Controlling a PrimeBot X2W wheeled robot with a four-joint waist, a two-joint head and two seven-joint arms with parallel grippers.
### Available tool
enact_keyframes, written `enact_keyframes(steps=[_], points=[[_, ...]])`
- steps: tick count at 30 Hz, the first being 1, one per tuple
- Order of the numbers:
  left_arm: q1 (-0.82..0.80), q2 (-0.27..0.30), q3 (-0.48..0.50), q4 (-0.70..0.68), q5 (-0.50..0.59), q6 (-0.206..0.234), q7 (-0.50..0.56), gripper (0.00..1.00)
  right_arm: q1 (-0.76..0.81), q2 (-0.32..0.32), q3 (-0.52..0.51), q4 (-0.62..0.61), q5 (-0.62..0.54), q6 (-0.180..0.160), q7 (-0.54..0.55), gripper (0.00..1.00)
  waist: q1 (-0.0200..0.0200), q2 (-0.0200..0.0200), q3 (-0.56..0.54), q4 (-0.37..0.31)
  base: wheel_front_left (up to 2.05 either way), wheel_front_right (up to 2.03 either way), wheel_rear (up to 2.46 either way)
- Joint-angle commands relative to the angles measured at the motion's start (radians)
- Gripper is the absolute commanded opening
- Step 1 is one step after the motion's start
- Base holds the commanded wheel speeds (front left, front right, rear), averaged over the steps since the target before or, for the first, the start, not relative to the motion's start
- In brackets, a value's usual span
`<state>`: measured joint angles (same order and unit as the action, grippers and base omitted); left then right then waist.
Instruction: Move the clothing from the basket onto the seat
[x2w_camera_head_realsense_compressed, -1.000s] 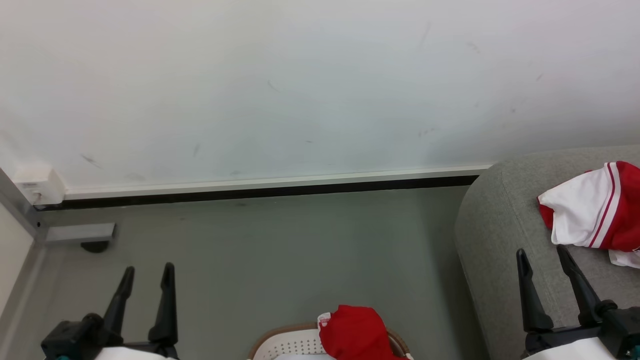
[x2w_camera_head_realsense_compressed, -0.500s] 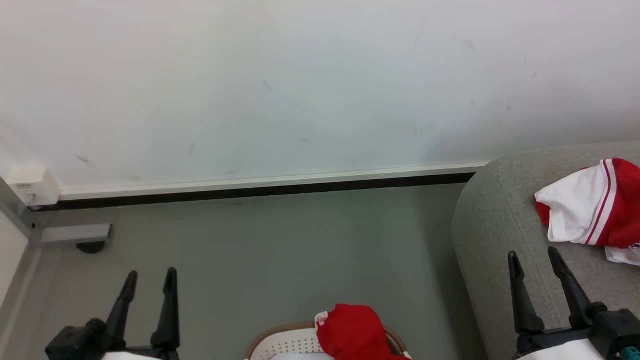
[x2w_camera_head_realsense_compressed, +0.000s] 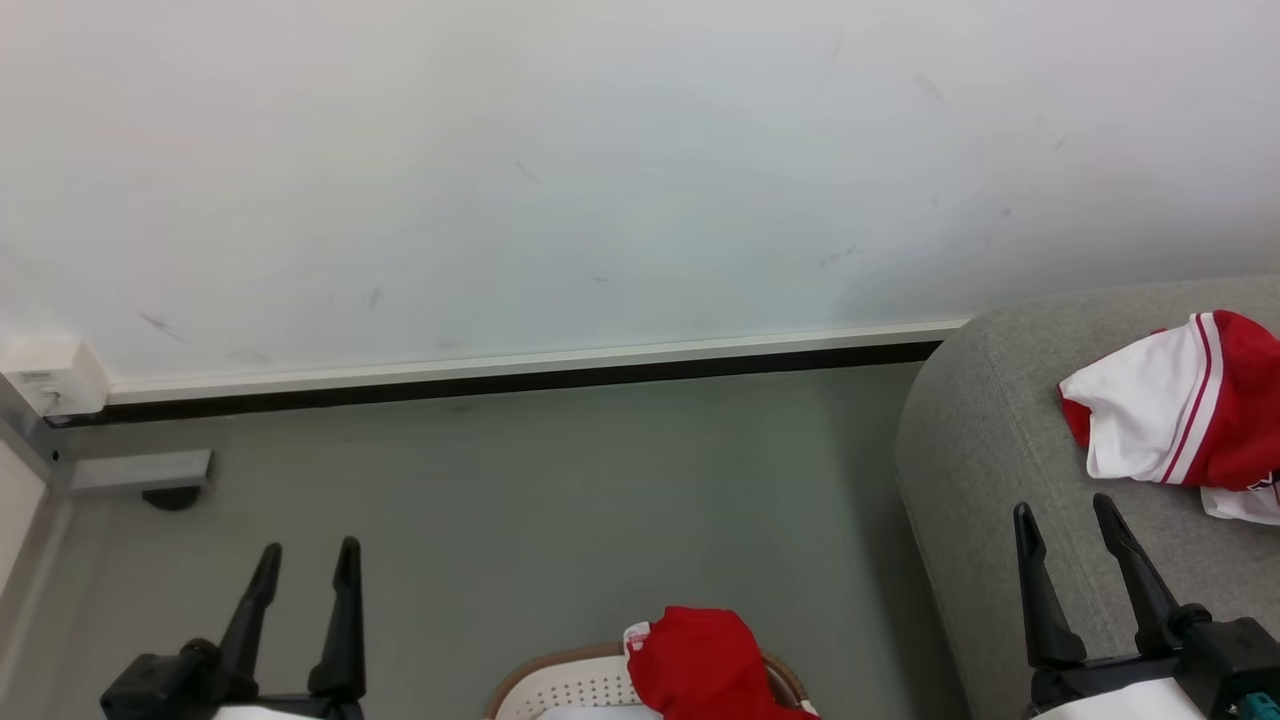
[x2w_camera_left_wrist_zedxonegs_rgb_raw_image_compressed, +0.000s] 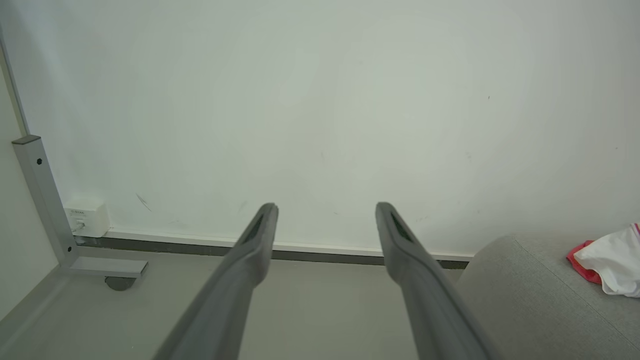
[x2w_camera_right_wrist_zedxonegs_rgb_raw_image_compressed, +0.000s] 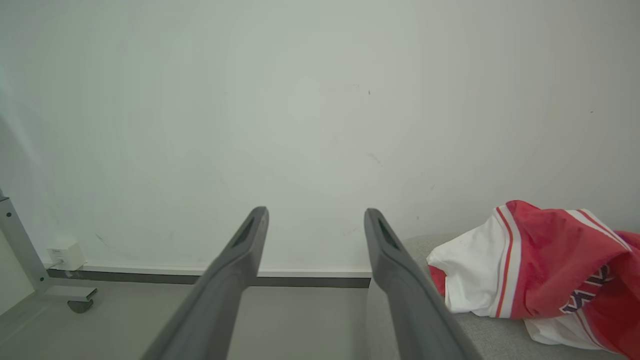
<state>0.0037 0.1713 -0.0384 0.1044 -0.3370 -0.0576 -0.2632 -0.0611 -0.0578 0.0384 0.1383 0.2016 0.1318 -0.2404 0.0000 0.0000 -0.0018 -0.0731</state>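
Note:
A plain red garment bulges out of the white perforated basket with its tan rim, at the bottom middle of the head view. A red-and-white striped garment lies on the grey seat at the right. My left gripper stands open and empty over the floor, left of the basket. Over the seat's front edge my right gripper is open too, holding nothing, just short of the striped garment.
A pale wall with a white and black skirting runs behind the grey floor. At the far left stand a metal frame leg on a caster and a small white wall box.
The whole head view has shifted slightly left and up, so the camera moved. Both grippers stay open and empty.

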Motion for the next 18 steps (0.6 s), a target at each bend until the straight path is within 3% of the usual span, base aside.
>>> enact_keyframes(steps=[1,18], points=[[-0.009,-0.002,0.003,0.003,0.006,-0.004,-0.001,1.0,-0.015,0.002,-0.001,0.002,-0.003,-0.002,-0.009,1.0,0.0,0.0,0.002,-0.001,0.0,0.0,0.0],[-0.083,-0.02,-0.044,0.029,0.042,-0.051,-0.001,1.0,-0.035,0.007,-0.028,-0.011,-0.008,-0.002,-0.014,1.0,0.0,0.0,0.073,-0.096,0.0,0.0,0.0]])
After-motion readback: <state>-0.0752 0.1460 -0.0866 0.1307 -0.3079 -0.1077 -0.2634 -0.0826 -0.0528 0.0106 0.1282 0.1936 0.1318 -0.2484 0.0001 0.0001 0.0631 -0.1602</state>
